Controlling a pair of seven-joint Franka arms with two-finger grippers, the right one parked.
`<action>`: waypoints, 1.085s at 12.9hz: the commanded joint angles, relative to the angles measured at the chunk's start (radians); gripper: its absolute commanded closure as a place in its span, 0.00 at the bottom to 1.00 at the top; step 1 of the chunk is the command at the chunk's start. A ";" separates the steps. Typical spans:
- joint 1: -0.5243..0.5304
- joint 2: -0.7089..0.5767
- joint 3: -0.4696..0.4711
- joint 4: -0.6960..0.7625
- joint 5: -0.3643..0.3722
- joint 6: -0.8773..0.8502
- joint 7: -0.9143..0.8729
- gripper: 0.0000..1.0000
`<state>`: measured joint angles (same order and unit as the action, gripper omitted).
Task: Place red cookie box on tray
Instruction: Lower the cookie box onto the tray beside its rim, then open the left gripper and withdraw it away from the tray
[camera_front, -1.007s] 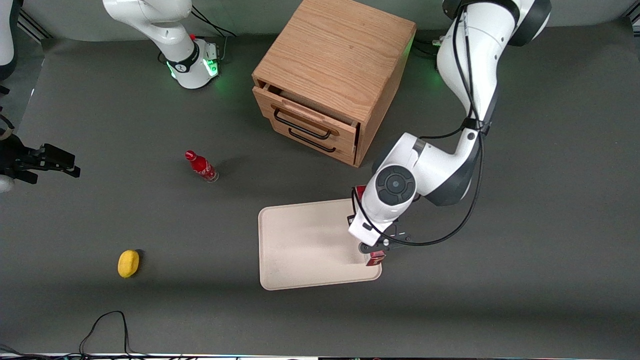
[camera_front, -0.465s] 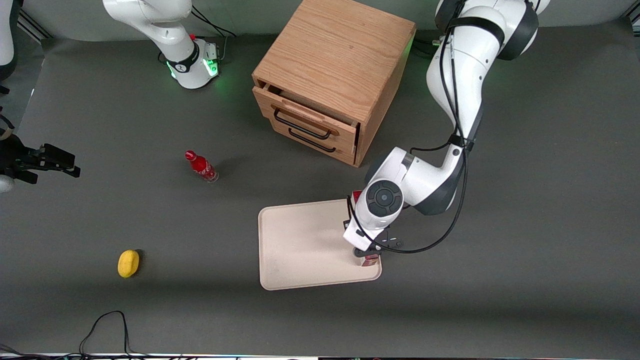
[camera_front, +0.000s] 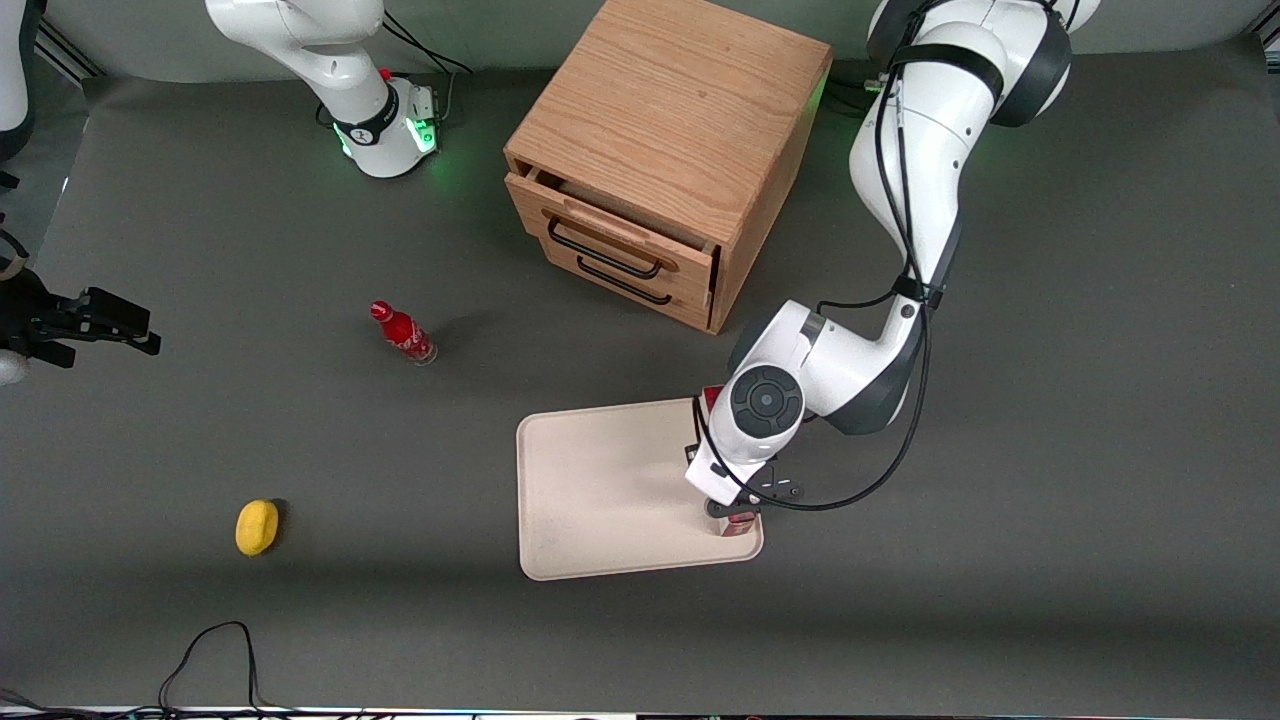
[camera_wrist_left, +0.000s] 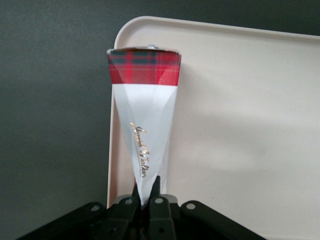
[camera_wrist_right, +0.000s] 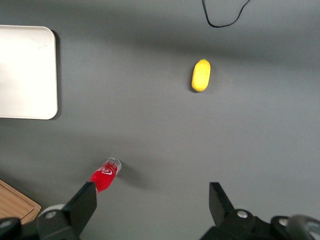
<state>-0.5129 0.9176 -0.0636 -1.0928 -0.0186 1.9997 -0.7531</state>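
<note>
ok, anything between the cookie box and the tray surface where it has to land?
Nothing visible. The hand is shut on the red cookie box, holding it on edge on the tray, by the tray's rim toward the working arm's end. The tray surface beside it is bare.

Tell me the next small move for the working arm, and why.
Probably open the gripper to let go of the box, then back away. The gripper is shut on the red cookie box, which stands on edge on the tray, by the rim toward the working arm's end. It is already on the tray, so it only needs releasing.
</note>
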 joint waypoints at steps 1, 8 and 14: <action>-0.012 0.012 0.011 0.031 -0.011 -0.006 0.000 0.07; -0.003 -0.031 0.016 0.033 0.002 -0.074 0.014 0.00; 0.119 -0.192 0.013 0.025 -0.004 -0.339 0.221 0.00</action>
<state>-0.4400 0.8087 -0.0455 -1.0450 -0.0173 1.7550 -0.6087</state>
